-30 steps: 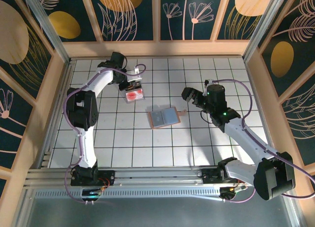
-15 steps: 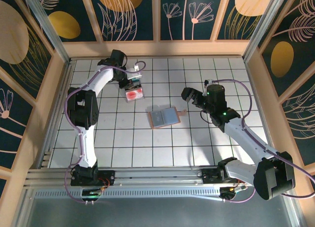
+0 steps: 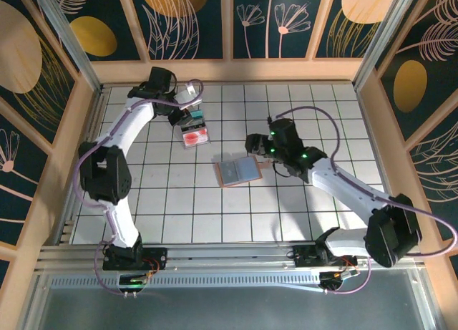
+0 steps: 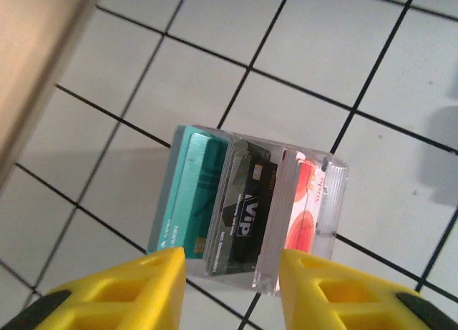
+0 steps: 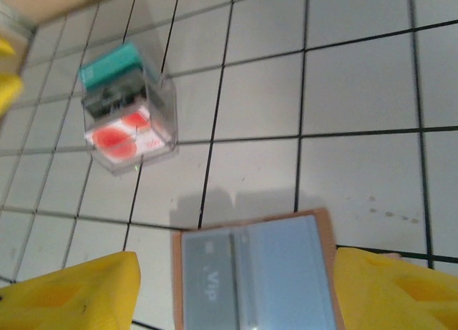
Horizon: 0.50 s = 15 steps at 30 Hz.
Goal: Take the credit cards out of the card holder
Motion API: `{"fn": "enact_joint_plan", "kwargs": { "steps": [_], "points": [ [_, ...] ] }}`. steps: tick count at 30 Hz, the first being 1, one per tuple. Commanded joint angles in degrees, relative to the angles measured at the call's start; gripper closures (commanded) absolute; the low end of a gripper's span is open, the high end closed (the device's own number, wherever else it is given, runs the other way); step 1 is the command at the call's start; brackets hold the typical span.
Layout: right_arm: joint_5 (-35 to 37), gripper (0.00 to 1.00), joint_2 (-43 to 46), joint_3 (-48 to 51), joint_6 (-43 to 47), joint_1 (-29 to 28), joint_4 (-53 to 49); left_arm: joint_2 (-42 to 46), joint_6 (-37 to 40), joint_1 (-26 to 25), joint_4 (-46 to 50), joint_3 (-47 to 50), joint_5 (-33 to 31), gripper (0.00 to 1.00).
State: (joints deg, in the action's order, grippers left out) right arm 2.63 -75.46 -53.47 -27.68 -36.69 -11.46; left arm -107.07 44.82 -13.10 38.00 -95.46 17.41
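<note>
The card holder (image 3: 238,170) lies open and flat mid-table, tan-edged with grey-blue pockets (image 5: 254,273); a grey credit card (image 5: 211,283) sits in its left pocket. My right gripper (image 3: 252,145) hovers at its far right corner, open, with its yellow fingers (image 5: 71,294) standing either side of the holder (image 5: 236,294). Three more credit cards stand in a clear stand (image 4: 318,201): teal (image 4: 187,197), dark (image 4: 243,208), red-and-white (image 4: 300,208). My left gripper (image 3: 183,109) is just behind the stand, open and empty (image 4: 232,287).
The clear stand (image 3: 195,133) sits on the white gridded table (image 3: 186,201), left of the holder and near the back left. Wooden walls (image 3: 229,71) fence the table on three sides. The stand also shows at the upper left of the right wrist view (image 5: 129,108).
My left gripper has opened and drawn back from the stand. My right arm has swung left to the card holder, its jaws narrowing somewhat.
</note>
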Motion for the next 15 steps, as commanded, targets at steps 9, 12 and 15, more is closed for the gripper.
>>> {"fn": "enact_joint_plan", "kwargs": {
  "steps": [9, 12, 15],
  "points": [
    [4.5, 0.42, -13.5, -7.1, 4.4, -10.5, -10.1, 21.6, -27.3, 0.2, -23.5, 21.9, -1.6, 0.01],
    [3.8, 0.44, -16.7, -8.3, 5.3, -12.2, -10.7, 26.1, -35.4, 0.3, -30.5, 28.1, -5.9, 0.01],
    [3.1, 0.44, -19.3, -9.0, 6.1, -13.1, -10.4, 29.7, -42.8, 0.2, -35.6, 33.2, -11.6, 0.01]
  ]
}}
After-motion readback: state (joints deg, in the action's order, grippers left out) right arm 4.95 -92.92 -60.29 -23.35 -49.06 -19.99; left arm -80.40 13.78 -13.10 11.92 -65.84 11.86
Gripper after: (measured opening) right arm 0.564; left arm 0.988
